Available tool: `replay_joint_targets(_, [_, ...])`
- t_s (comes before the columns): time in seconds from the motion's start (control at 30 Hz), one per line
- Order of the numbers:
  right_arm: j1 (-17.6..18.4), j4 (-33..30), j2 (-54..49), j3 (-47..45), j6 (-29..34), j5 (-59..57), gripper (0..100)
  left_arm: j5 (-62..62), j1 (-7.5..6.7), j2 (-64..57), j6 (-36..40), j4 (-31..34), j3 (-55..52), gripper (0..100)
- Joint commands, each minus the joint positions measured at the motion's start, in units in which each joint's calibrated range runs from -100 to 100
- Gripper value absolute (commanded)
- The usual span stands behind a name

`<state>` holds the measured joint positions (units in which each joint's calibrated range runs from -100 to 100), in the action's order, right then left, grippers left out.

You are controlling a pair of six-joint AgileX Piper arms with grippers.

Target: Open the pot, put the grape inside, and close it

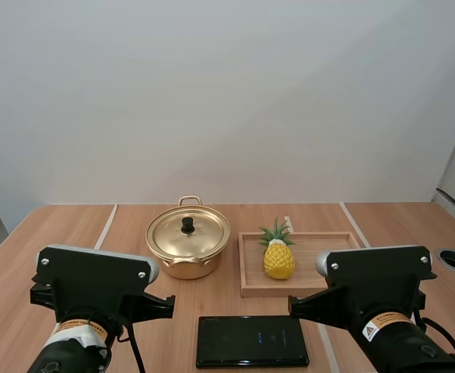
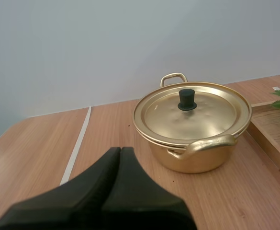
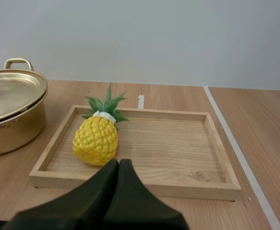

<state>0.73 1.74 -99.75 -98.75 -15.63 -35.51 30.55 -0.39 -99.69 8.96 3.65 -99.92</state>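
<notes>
left tool (image 2: 120, 150), closed and empty, is nearer the pot (image 2: 197, 155); its lid knob (image 2: 186, 99) lies at 1 o'clock. right tool (image 3: 119, 163), likewise closed on nothing, faces a pineapple (image 3: 95, 140).

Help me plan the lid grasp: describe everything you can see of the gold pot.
The shiny gold metal pot is round and shallow, upright on the wooden table. Its matching gold lid sits closed on the rim, with a small black knob at its centre. Two gold loop handles stick out on opposite sides: a near handle and a far handle. A small gap separates it from the wooden tray beside it; nothing but the table touches it.
</notes>
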Motion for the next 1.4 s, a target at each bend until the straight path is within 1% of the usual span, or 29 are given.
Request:
replay_joint_targets(0.0, [-0.33,0.13,-0.25,-1.25,-0.21,3.08,0,-0.50,0.05,-0.31,0.58,-0.86,-0.08,0])
replay_joint_targets(1.37, [-0.33,0.36,-0.25,-1.25,-0.21,4.75,0,-0.40,0.05,-0.31,0.48,-0.86,-0.08,0])
